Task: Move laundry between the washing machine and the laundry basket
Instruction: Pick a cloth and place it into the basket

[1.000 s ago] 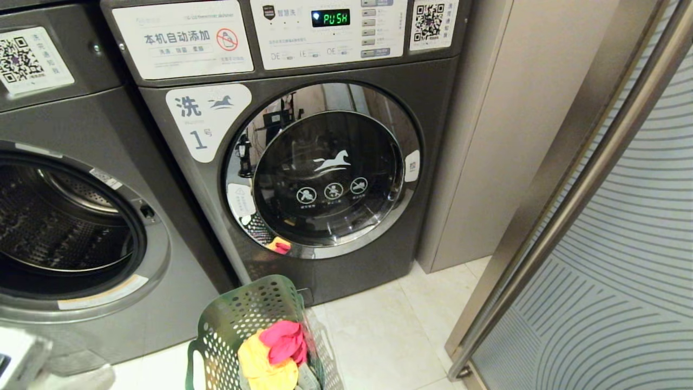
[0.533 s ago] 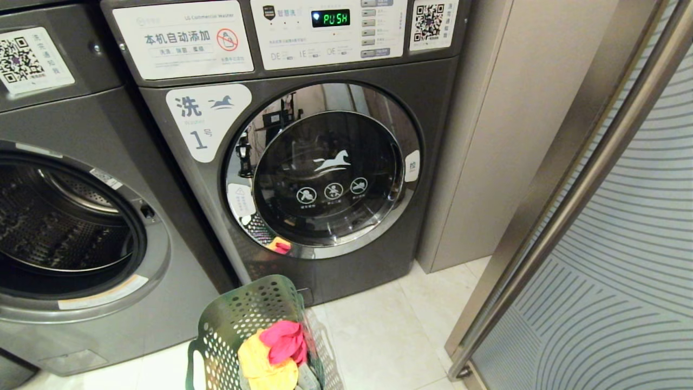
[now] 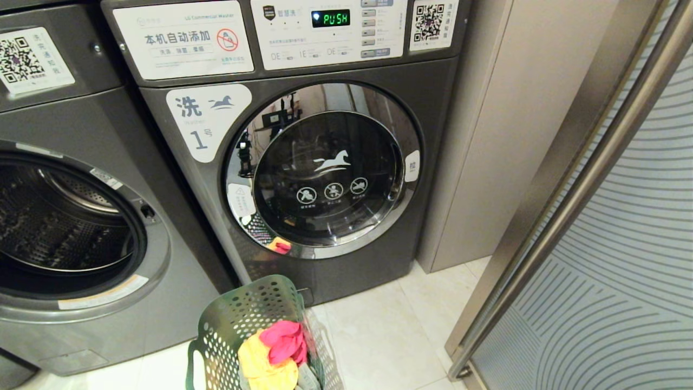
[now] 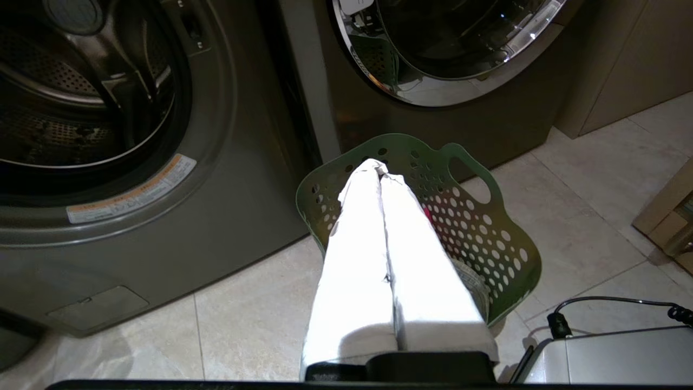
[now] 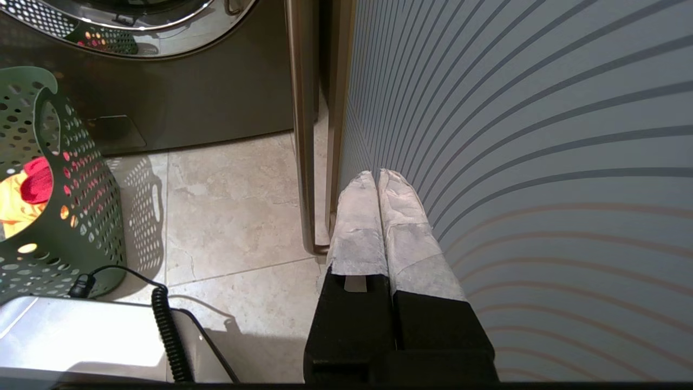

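Head view: open washing machine [image 3: 70, 227] at 9 o'clock, door out of frame, drum dark, no clothes visible inside. Closed machine marked 1 [image 3: 319, 162] at 12 o'clock, chrome-rimmed glass door shut, display reading PUSH. Laundry basket [image 3: 243, 319] on pale floor tiles [image 3: 379, 336] at 6 o'clock, in front of the gap between the two machines. Laundry [image 3: 273, 352] inside basket: yellow-orange piece with pink-red piece on top, a grey-green bit beside them. Striped sliding door [image 3: 612, 271] with metal handle bar at 3 o'clock. No arm in head view.

Left wrist view: left gripper [image 4: 381, 170] above the basket [image 4: 487, 227], white-wrapped fingers [image 4: 357, 238] pressed together, nothing pinched. Tips over the basket's far rim; touching or not, cannot tell.

Right wrist view: right gripper [image 5: 376, 176] low beside the striped door [image 5: 541, 135], fingers [image 5: 357, 227] pressed together, empty. Basket [image 5: 70, 216] well apart at 9 o'clock, laundry [image 5: 27, 195] showing inside. Coiled black cable [image 5: 162, 319] at 7 o'clock.
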Available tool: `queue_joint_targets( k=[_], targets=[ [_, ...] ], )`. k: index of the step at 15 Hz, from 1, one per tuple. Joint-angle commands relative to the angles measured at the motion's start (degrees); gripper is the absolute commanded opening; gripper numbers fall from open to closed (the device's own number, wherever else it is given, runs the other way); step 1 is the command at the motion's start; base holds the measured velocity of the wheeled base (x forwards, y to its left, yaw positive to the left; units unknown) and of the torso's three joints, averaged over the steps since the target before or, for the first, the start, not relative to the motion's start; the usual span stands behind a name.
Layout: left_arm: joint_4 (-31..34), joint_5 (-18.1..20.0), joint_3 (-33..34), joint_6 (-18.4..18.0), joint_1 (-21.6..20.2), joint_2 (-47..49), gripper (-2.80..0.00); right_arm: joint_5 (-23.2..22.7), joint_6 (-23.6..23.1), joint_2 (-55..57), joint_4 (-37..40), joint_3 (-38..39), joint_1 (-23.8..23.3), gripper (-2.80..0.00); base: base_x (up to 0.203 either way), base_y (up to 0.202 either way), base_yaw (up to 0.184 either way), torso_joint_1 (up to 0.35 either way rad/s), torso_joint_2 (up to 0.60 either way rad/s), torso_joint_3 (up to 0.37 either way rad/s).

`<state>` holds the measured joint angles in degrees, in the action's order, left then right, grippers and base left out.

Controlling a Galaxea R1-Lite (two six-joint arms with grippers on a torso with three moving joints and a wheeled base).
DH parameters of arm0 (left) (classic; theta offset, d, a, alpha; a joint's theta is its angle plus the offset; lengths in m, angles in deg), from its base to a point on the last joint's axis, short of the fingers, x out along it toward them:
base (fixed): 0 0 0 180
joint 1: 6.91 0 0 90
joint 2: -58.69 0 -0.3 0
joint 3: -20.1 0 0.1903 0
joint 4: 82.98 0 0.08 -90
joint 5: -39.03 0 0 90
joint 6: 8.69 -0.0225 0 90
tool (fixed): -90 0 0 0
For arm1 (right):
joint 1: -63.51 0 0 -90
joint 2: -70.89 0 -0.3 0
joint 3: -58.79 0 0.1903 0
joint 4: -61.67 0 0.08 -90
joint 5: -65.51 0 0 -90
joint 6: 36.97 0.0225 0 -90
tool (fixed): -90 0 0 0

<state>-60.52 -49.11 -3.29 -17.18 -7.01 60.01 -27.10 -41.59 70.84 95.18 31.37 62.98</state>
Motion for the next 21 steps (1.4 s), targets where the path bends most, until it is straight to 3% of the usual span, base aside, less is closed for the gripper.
queue_joint_targets(
  k=[1,4,8,11,21],
  targets=[
    [0.9,-0.2,0.0,1.9,0.0,-1.2,-2.8,0.0,0.0,0.0,0.1,0.0,0.0,-2.8,0.0,0.0,0.0,0.0,0.0,0.0],
    [0.9,-1.9,0.0,6.6,0.0,-1.2,-2.8,0.0,0.0,0.0,0.1,0.0,0.0,-2.8,0.0,0.0,0.0,0.0,0.0,0.0],
    [1.0,-1.9,0.0,6.3,0.0,-1.2,-2.8,0.0,0.0,0.0,0.1,0.0,0.0,-2.8,0.0,0.0,0.0,0.0,0.0,0.0],
    [1.2,-1.3,0.0,4.0,0.0,-1.2,-2.8,0.0,0.0,0.0,0.1,0.0,0.0,-2.8,0.0,0.0,0.0,0.0,0.0,0.0],
    [1.2,-1.5,0.0,4.5,0.0,-1.2,-2.8,0.0,0.0,0.0,0.1,0.0,0.0,-2.8,0.0,0.0,0.0,0.0,0.0,0.0]
  ],
)
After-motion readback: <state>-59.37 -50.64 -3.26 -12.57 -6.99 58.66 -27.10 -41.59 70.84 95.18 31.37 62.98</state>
